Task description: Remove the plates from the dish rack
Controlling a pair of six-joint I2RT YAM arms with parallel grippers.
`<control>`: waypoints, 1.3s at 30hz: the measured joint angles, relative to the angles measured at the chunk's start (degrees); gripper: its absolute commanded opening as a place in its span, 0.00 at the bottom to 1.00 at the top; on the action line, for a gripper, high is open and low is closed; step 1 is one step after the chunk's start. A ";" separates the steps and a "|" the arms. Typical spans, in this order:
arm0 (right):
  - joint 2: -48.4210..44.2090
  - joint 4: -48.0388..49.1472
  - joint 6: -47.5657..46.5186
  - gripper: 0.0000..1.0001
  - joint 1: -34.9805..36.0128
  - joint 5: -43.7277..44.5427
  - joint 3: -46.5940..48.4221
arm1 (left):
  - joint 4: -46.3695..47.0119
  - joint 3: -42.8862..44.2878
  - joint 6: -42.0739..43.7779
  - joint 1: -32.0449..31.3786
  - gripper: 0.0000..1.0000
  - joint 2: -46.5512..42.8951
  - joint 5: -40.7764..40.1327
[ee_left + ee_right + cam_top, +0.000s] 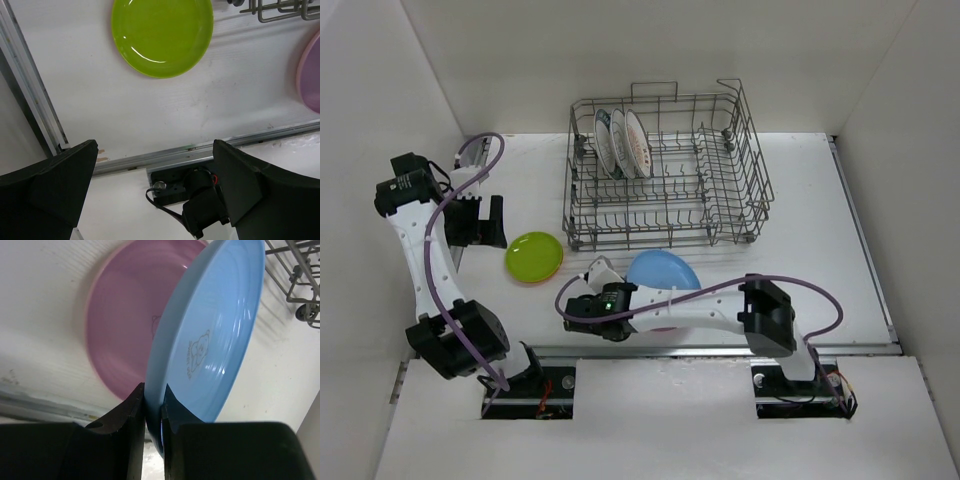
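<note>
The grey wire dish rack (720, 190) stands at the back of the table with three white patterned plates (621, 142) upright in its left end. My right gripper (154, 407) is shut on the rim of the light blue plate (215, 335), holding it tilted over the pink plate (122, 335) that lies flat on the table. In the top view the blue plate (663, 270) sits just in front of the rack. The lime-green plate (534, 255) lies flat at the left, a thin orange edge under it. My left gripper (485, 232) is open and empty beside it, the green plate (162, 35) ahead of it.
The rack's near corner and small wheel (302, 312) are close to the blue plate's right. The pink plate's edge (311, 75) shows at the right of the left wrist view. A metal rail (720, 350) runs along the table's near edge. White walls enclose the table.
</note>
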 measured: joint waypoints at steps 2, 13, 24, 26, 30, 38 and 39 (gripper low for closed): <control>-0.07 1.77 -1.49 0.42 -1.01 -0.55 -2.05 | -0.04 0.00 0.00 0.00 1.00 -0.55 -0.02; -0.72 6.60 -7.69 1.00 -1.92 -5.46 -0.33 | -0.31 -0.04 0.46 0.00 1.00 -0.76 0.17; -22.62 21.49 -10.78 1.00 -11.61 -16.68 2.60 | -2.51 14.16 2.78 -3.89 1.00 0.15 6.21; -28.00 28.02 -10.56 1.00 -19.32 -20.81 -0.92 | -2.60 17.14 2.54 -7.50 1.00 0.48 8.22; -28.20 35.21 -9.68 1.00 -34.47 -23.47 -0.83 | -2.54 21.44 -0.98 -16.92 1.00 1.66 9.68; -17.81 37.33 -9.70 1.00 -51.56 -23.17 6.40 | 6.29 36.20 -11.89 -34.51 1.00 18.29 0.50; -16.96 37.42 -9.94 1.00 -53.81 -22.36 7.41 | 8.50 38.16 -13.73 -34.97 1.00 21.27 -0.44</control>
